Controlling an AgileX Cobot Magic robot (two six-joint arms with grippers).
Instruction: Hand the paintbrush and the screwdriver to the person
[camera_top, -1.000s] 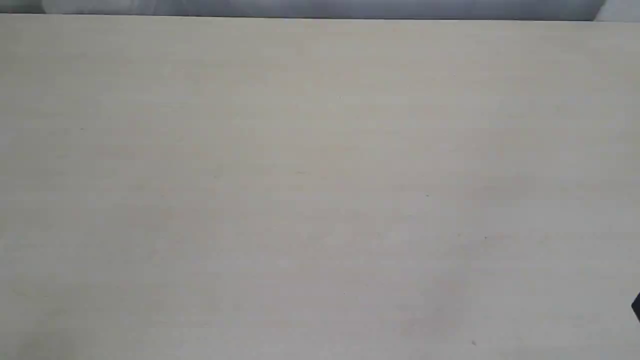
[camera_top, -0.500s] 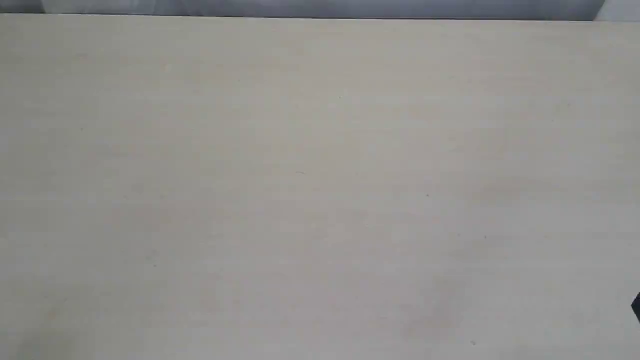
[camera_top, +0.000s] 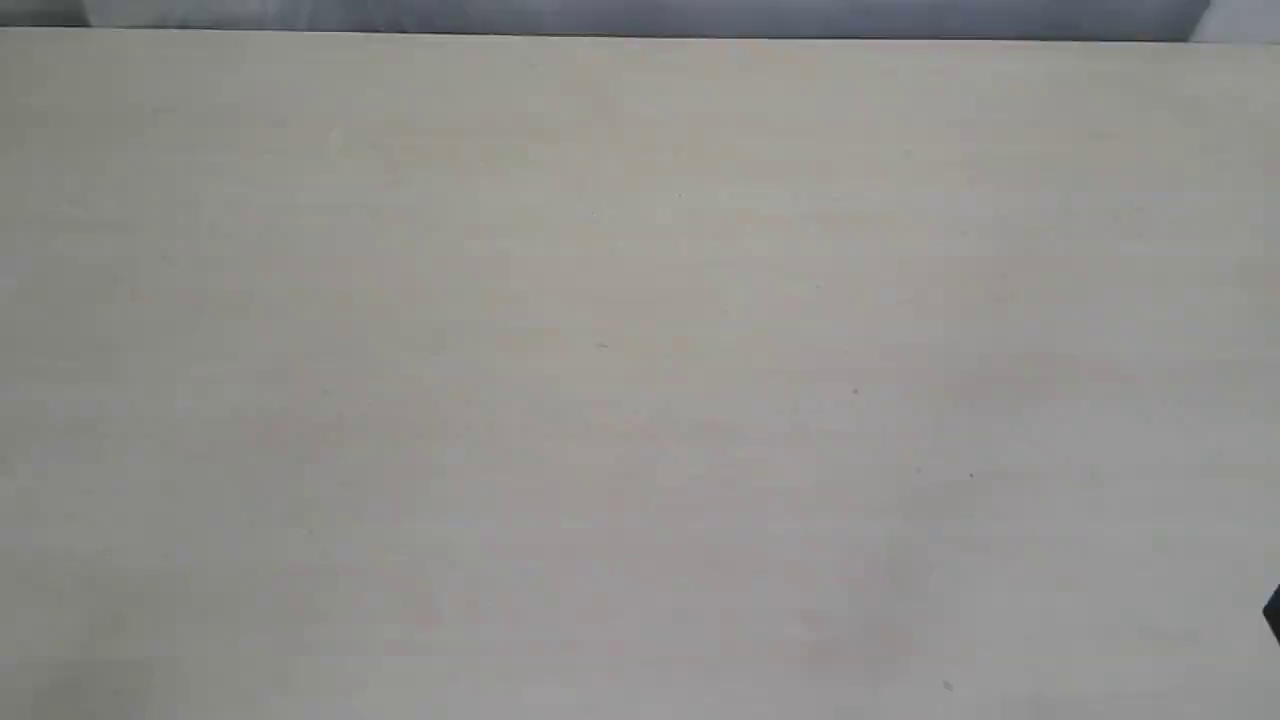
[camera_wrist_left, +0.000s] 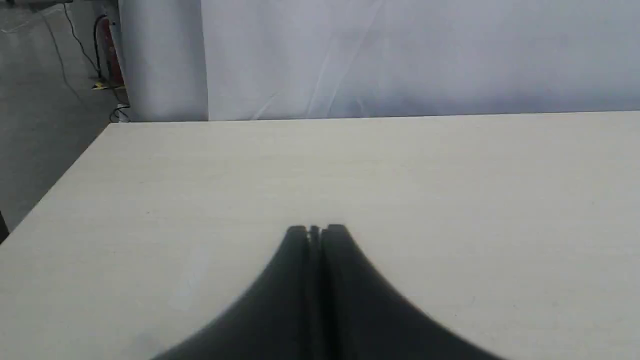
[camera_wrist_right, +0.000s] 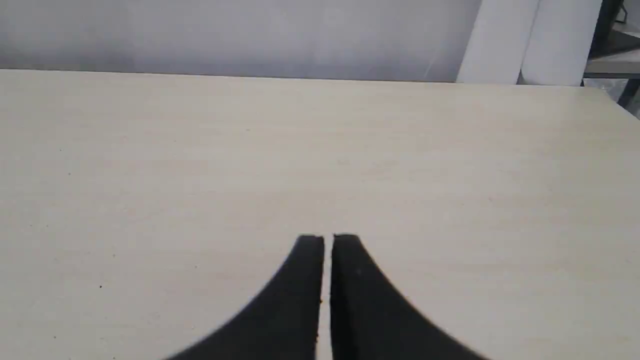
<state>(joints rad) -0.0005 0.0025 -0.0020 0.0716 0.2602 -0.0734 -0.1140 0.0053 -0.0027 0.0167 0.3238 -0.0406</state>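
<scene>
Change over the last second: none you can see. The pale beige wood-grain table (camera_top: 640, 350) looks the same in all three exterior pictures, and the black sliver (camera_top: 1272, 612) at that view's right edge has not shifted.

Left gripper (camera_wrist_left: 316, 230): black jaws pressed together with no gap between them, nothing held. It hangs above bare tabletop.

Right gripper (camera_wrist_right: 327, 237): black jaws nearly together, with only a thin slit of table showing between them, and nothing held. It also hangs over bare tabletop.

Paintbrush: not in any view. You cannot say from these pictures where it is.

Screwdriver: not in any view either.

Person: no hand or sleeve shows. Beyond the table's far edge there are the pale grey backdrop (camera_wrist_left: 400, 55), some floor with cables at the left and a dark shelf at the right.

What this means for you: both arms look parked, and neither gripper carries a tool. Either the handover has not started or it is already finished. A bare table fits both readings, so do not assume one.

Next move, as a judgement: wait until the tools or a hand come into view. Either gripper would have to open its jaws before any pick.
</scene>
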